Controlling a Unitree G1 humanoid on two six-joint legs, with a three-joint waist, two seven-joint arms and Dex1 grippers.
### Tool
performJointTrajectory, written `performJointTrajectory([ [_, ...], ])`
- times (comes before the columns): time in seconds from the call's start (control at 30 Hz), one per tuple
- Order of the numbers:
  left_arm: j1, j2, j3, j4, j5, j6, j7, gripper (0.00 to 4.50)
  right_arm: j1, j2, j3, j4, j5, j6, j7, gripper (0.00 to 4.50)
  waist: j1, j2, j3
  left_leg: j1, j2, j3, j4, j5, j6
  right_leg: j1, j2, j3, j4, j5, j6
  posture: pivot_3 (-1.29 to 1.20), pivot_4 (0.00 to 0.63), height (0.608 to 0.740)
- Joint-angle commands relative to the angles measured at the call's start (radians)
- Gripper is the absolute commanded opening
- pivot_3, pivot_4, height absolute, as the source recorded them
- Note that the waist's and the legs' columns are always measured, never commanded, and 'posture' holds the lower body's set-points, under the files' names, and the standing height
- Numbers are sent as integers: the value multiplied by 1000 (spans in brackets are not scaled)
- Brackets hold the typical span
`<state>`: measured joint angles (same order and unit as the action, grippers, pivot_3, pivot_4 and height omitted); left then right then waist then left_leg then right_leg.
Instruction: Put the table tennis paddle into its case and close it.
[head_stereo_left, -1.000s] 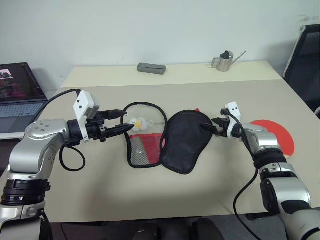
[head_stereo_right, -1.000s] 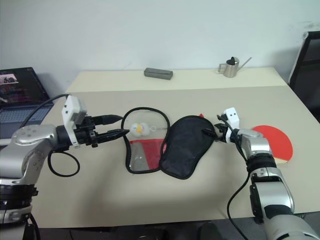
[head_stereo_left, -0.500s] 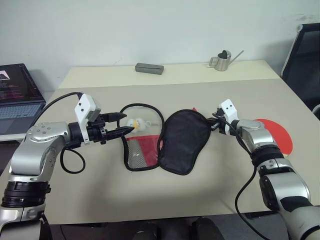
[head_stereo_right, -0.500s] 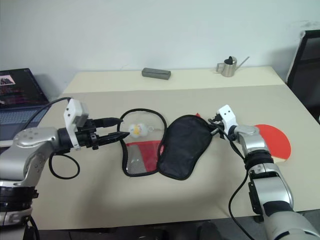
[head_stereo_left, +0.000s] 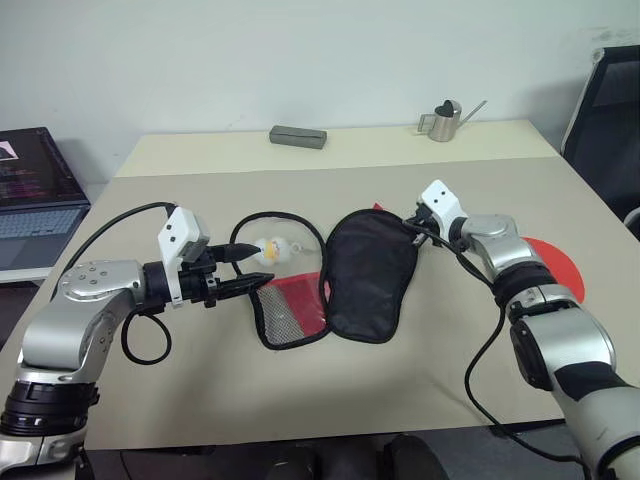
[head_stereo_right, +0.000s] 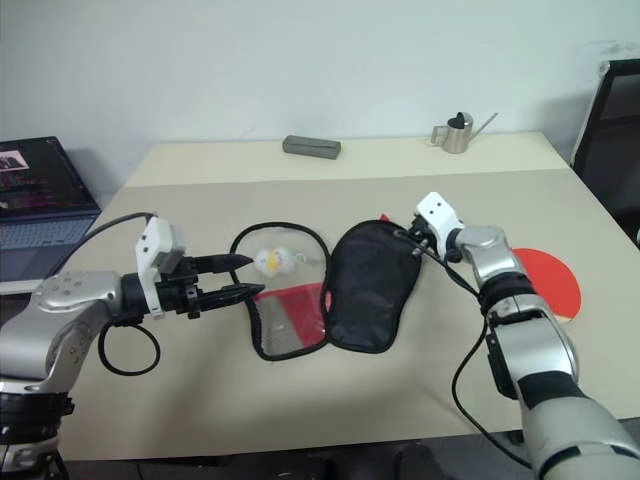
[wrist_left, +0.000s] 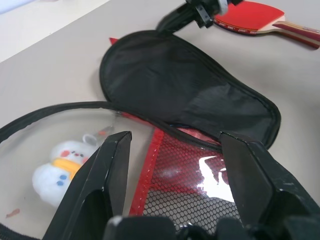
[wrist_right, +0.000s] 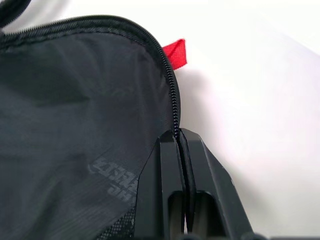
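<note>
The case (head_stereo_left: 345, 280) lay open mid-table (head_stereo_left: 300, 390), black flap to the right. The right end effector (head_stereo_left: 413, 224) was clamped on the flap's far-right zipper edge. The left end effector (head_stereo_left: 255, 267), fingers apart, hovered at the case's left side near the charm (head_stereo_left: 270, 247). The paddle (head_stereo_right: 545, 283) lay far right.

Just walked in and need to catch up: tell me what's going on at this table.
A two-armed robot is packing a table tennis paddle into its case. The case lies unzipped and spread open mid-table. The right gripper is shut on the zipper edge of the black flap. The left gripper hovers open beside the mesh half, near the plush charm. The paddle lies outside the case, beside the right arm.
</note>
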<state>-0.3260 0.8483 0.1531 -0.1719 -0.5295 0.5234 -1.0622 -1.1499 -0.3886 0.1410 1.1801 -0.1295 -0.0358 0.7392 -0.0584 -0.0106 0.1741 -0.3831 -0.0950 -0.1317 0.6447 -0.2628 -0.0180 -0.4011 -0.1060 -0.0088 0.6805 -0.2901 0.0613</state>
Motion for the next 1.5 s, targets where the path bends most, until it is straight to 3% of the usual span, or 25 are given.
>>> performJointTrajectory([
  [0.03, 0, 16, 20, -36, -11, 0, -3, 3053, -60, 2, 9, 39, -34, -58, -22, 10, 0, 0, 0, 0, 0, 0, 0, 0, 0, 0, 0, 0, 0, 0, 0, 0, 150, 740],
  [0.63, -1, 9, 10, -49, 0, -1, 10, 3053, -174, 43, 76, 144, -181, -139, -123, 10, -2, 0, 0, -1, 1, 1, 0, 0, 0, -3, 2, 2, 1, 1, -1, 0, 150, 740],
  [1.33, -32, -13, -34, -29, 16, -19, 10, 3053, -200, 93, 100, 164, -259, -149, -226, 10, -6, 0, 0, -1, 1, 1, 0, 0, -1, -4, 3, 2, 1, 1, -1, 0, 150, 740],
  [1.43, -36, -18, -34, -25, 20, -22, 10, 3053, -204, 96, 98, 164, -261, -147, -231, 565, -6, 0, 0, -1, 1, 1, 0, 0, -1, -4, 3, 2, 1, 1, -1, 0, 150, 740],
  [1.5, -37, -21, -33, -23, 23, -23, 11, 3053, -205, 95, 106, 164, -274, -152, -239, 1174, -6, 0, 0, -1, 1, 1, 0, 0, -1, -4, 3, 2, 1, 1, -1, 0, 150, 740],
])
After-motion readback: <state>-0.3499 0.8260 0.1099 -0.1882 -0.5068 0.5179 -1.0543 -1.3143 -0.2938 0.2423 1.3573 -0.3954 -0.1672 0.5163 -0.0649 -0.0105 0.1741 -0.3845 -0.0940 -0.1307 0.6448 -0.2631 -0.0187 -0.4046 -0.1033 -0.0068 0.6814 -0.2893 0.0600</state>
